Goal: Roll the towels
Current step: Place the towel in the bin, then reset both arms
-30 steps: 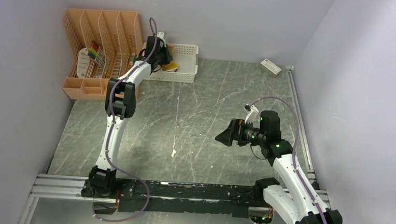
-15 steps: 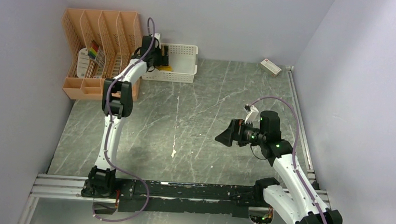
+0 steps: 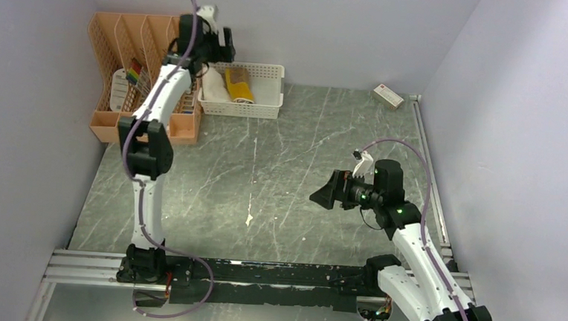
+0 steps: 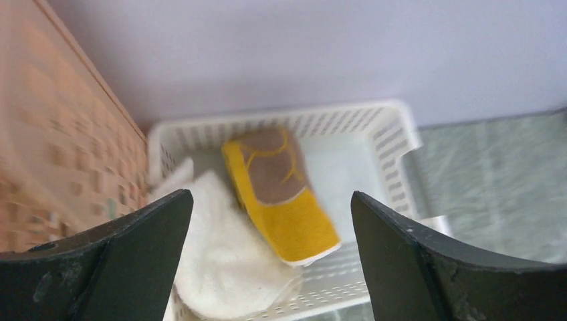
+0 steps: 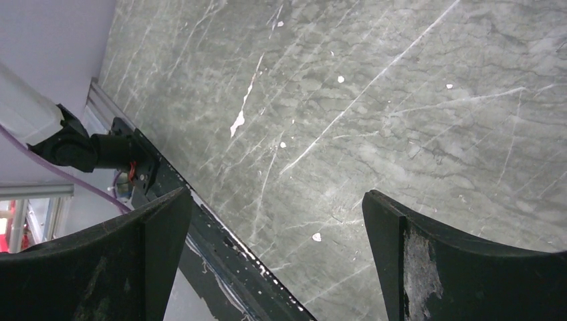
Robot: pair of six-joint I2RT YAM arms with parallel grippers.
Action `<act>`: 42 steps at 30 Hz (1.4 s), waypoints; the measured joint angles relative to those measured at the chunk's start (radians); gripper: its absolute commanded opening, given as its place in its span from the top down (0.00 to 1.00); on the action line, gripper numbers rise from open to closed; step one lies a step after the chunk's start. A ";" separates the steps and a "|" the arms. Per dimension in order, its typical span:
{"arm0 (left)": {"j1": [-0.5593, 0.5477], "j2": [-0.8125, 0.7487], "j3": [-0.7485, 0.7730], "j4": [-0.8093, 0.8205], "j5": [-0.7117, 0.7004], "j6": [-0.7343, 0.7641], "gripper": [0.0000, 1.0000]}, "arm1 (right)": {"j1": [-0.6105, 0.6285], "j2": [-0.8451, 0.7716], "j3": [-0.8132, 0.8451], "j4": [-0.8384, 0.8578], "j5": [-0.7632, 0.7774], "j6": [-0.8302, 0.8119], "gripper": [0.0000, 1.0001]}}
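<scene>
Two rolled towels lie side by side in the white lattice basket [image 3: 266, 92] at the back: the white towel [image 3: 212, 88] on the left, the mustard-yellow towel [image 3: 239, 85] with its brown patch beside it. In the left wrist view the yellow towel [image 4: 284, 194] leans on the white towel [image 4: 220, 261] inside the basket [image 4: 401, 134]. My left gripper [image 3: 225, 47] hangs above the basket, open and empty [image 4: 269, 200]. Over the table's right half my right gripper [image 3: 322, 193] is open with nothing between its fingers [image 5: 275, 194].
A peach slotted organizer [image 3: 142, 55] stands against the left wall, touching the basket's left side; it is the peach lattice [image 4: 53, 147] in the left wrist view. A small box [image 3: 388, 97] lies at the back right corner. The mounting rail [image 3: 259, 274] runs along the near edge.
My left gripper opened and rose up and back out of the basket, leaving the yellow towel beside the white one. The right arm has not moved.
</scene>
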 measured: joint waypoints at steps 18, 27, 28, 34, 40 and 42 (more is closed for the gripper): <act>-0.082 -1.154 -1.221 0.146 0.064 -0.149 0.01 | 0.001 -0.112 0.072 0.050 0.317 0.038 0.00; -0.110 -1.454 -1.337 0.035 0.076 -0.121 0.01 | 0.001 -0.267 0.115 -0.002 0.653 0.046 0.00; -0.110 -1.477 -1.337 0.026 0.077 -0.111 0.01 | 0.001 -0.292 0.115 -0.009 0.680 0.045 0.00; -0.110 -1.569 -1.353 0.018 0.082 -0.097 0.01 | 0.001 -0.402 0.115 -0.019 0.765 0.041 0.00; -0.110 -1.579 -1.353 0.014 0.093 -0.092 0.01 | 0.001 -0.411 0.115 -0.048 0.769 0.033 0.00; -0.110 -1.579 -1.353 0.008 0.095 -0.090 0.01 | 0.001 -0.423 0.115 -0.048 0.755 0.026 0.00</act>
